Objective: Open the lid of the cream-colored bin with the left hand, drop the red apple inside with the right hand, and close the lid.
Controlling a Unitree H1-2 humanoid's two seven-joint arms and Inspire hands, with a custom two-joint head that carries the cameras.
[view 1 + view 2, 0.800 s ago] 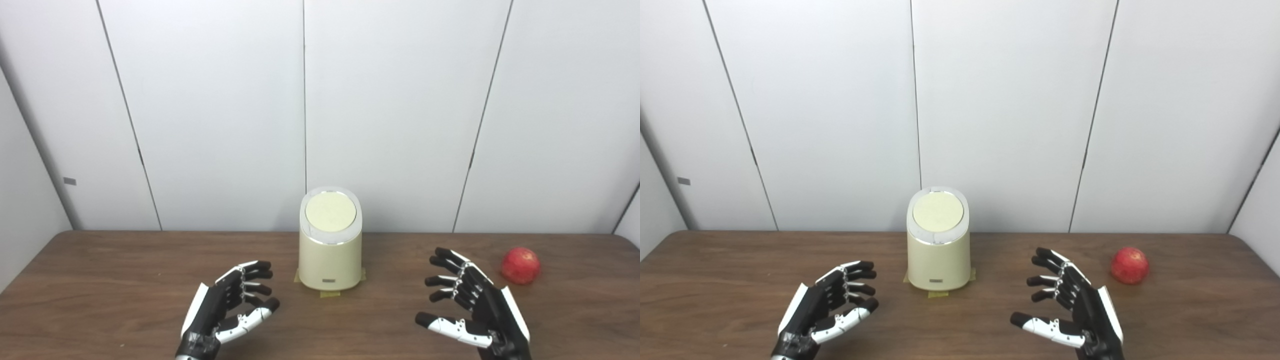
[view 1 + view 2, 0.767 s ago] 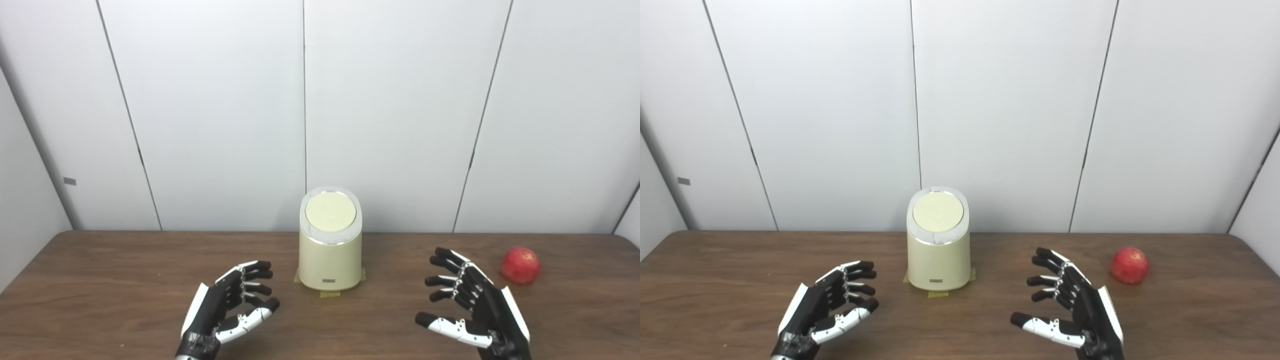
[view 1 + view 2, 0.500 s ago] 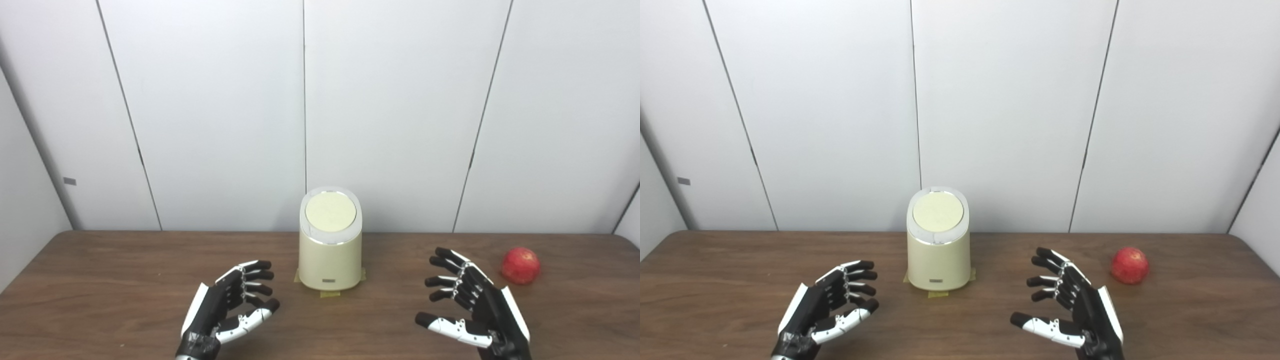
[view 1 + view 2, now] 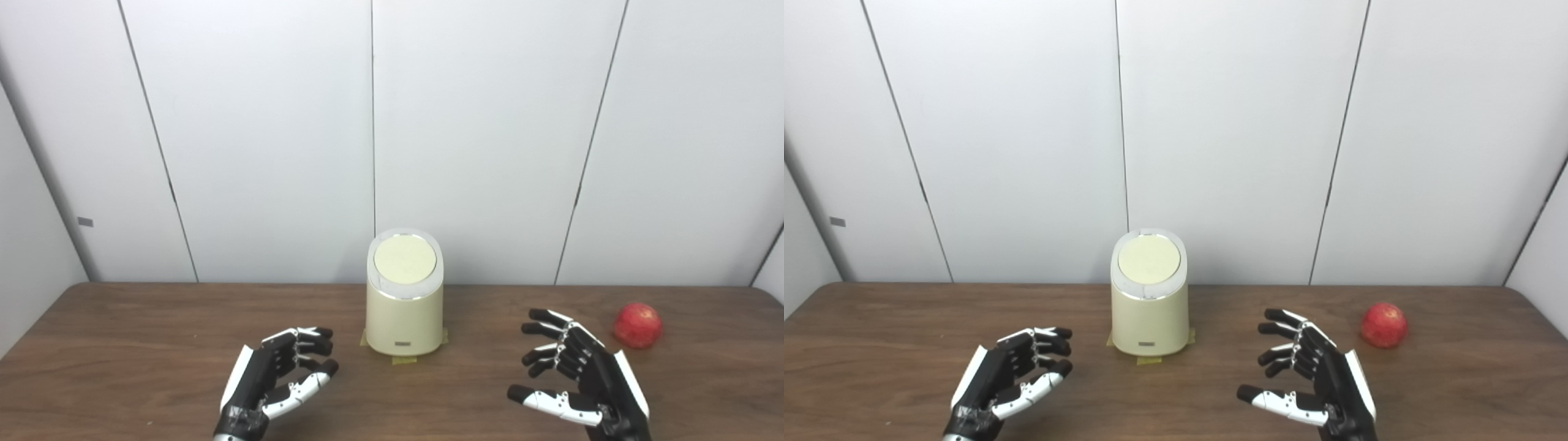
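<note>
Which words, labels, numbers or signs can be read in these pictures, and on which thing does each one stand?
No text can be read.
The cream-colored bin has a small dark plate low on its front: too small to read.
The wall has a small grey tag: nothing legible on it.

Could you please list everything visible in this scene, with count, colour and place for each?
bin: one, cream-colored, upright at the table's middle, near the back edge.
lid: one, pale cream with a silvery rim, closed on the bin.
tape: yellowish pieces, under the bin's base.
apple: one, red, on the table at the right, apart from both hands.
table: one, dark brown wood.
wall panels: white, behind the table.
left hand: black and white, open, in front of the bin to its left.
right hand: black and white, open, between bin and apple.
</note>
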